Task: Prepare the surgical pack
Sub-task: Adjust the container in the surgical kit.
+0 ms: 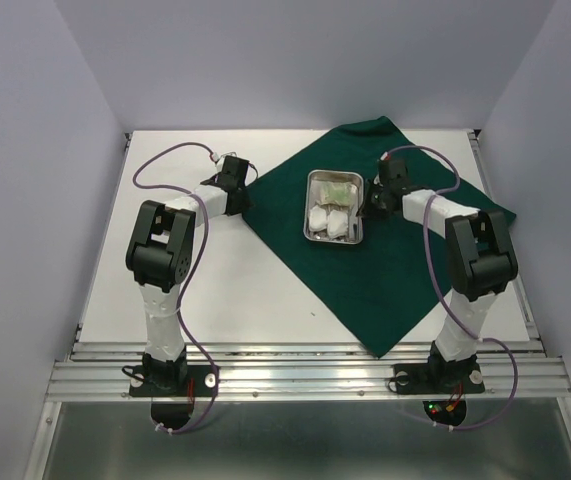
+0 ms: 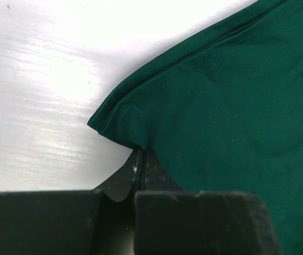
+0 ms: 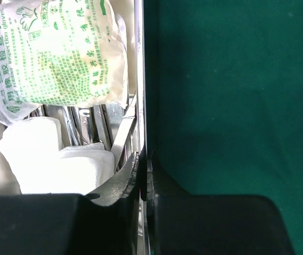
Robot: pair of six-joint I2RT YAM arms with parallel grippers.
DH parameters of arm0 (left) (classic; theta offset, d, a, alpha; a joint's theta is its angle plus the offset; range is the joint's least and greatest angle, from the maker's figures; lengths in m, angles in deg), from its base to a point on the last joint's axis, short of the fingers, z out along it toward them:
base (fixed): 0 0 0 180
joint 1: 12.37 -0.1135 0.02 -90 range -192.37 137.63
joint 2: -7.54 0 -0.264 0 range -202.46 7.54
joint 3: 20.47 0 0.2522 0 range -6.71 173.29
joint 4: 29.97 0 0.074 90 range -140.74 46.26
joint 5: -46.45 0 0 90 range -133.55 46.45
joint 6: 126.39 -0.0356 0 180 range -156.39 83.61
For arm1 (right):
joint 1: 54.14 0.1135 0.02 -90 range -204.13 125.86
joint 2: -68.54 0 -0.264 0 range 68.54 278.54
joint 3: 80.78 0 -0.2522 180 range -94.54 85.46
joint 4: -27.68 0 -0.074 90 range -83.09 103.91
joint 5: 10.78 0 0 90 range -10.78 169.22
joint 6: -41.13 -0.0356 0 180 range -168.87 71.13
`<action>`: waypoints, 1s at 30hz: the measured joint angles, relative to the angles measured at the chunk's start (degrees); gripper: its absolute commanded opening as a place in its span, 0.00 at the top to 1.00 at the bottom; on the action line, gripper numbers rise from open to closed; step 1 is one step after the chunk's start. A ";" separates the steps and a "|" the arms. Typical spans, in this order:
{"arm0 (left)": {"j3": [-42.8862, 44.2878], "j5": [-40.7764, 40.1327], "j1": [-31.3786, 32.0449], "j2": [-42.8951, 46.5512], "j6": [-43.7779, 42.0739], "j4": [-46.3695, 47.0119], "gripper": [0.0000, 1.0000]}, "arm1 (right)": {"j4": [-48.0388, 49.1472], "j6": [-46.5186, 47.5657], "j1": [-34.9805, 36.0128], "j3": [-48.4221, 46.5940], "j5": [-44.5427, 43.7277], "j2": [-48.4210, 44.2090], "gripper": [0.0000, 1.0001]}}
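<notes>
The dark green drape (image 1: 385, 280) lies spread as a diamond on the white table. The steel tray (image 1: 308, 205) stands on it and holds white gauze pads (image 1: 330, 222) and the pale packet (image 1: 333, 188). My left gripper (image 1: 248, 197) is shut on the drape's left corner (image 2: 119, 119); the closed tips (image 2: 141, 152) pinch the folded cloth. My right gripper (image 1: 368, 207) is shut on the tray's right wall (image 3: 139, 79), its tips (image 3: 142, 158) on either side of it. Inside lie the green-printed packet (image 3: 61, 53), gauze (image 3: 50, 159) and steel forceps (image 3: 87, 125).
The white table (image 1: 215, 290) shows bare at the left of the drape. Grey walls close in the sides and back. A metal rail (image 1: 305, 375) runs along the near edge by both arm bases.
</notes>
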 measured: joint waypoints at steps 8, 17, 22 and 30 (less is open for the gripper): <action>-0.52 -0.07 0.00 0.33 0.00 0.35 1.00 | -0.79 -0.26 0.04 -2.16 -1.53 1.29 0.99; -0.74 -0.63 0.00 0.52 -0.02 0.15 1.00 | -3.30 3.78 0.04 -7.08 -1.70 4.13 0.99; -0.74 -0.66 0.00 0.52 -0.04 0.15 1.00 | -4.07 5.33 0.02 -7.61 -2.56 4.15 0.99; -0.74 -0.66 0.00 0.52 -0.28 0.11 1.00 | -4.63 6.01 0.02 -7.76 -2.82 4.15 0.99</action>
